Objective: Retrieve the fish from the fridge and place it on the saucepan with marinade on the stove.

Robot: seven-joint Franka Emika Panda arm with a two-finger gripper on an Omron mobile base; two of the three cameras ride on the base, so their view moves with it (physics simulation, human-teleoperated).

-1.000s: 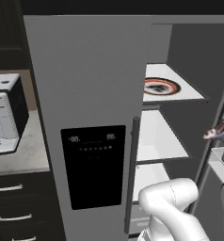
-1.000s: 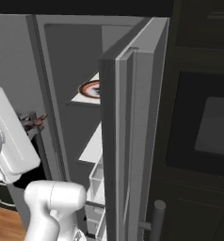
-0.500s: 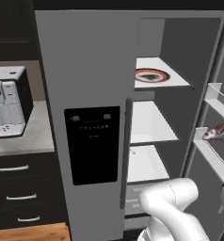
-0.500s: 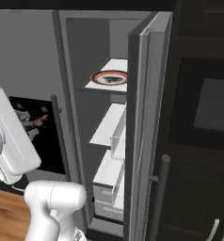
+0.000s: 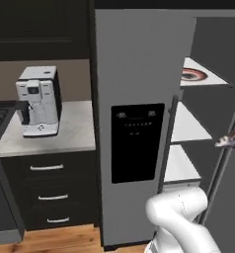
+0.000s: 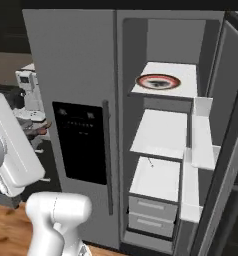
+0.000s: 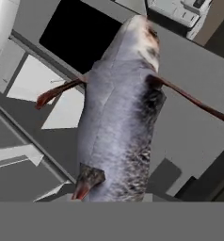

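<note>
- The fish [image 7: 121, 117], grey with reddish fins, hangs lengthwise in front of the hand camera, held in the gripper, whose jaws are narrowed on it.
- In the left base view its tip [image 5: 231, 140] pokes in at the right edge, outside the fridge [image 5: 139, 64].
- The fridge's right door stands open, showing white shelves; a red-rimmed plate [image 6: 158, 81] sits on the top shelf.
- A white coffee machine [image 5: 38, 100] stands on the bench [image 5: 72, 133] left of the fridge.
</note>
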